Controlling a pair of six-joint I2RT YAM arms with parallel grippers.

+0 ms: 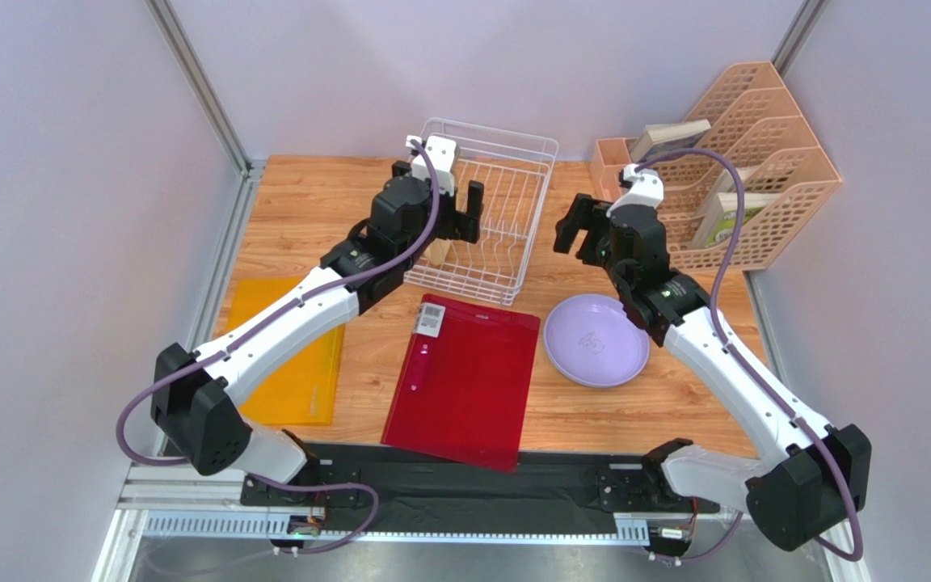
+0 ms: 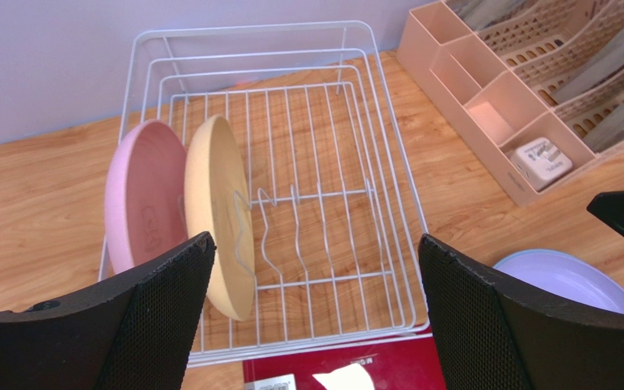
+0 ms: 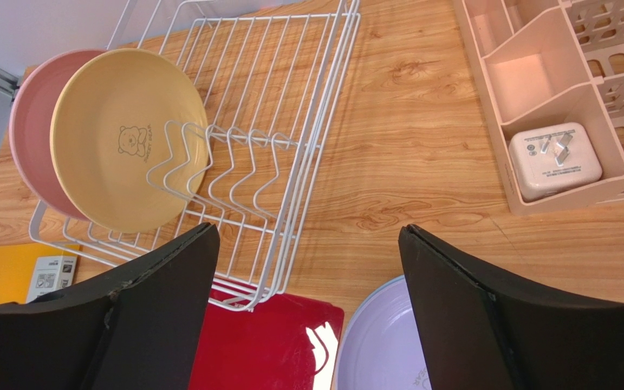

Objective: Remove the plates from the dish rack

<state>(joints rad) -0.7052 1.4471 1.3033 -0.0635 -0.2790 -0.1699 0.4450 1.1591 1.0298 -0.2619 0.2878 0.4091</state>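
the left jaws are hanging spread wide and empty over the near edge of the dish rack, where the pink plate and the tan-yellow plate are standing on edge, side by side at its left end. the right jaws are gaping too, gripping nothing, hovering between the rack and a peach organizer. the lilac plate is lying flat on the wooden surface, just beside a red folder.

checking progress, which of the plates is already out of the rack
The lilac plate, lying flat on the table; the pink plate and tan-yellow plate stand on edge in the dish rack.
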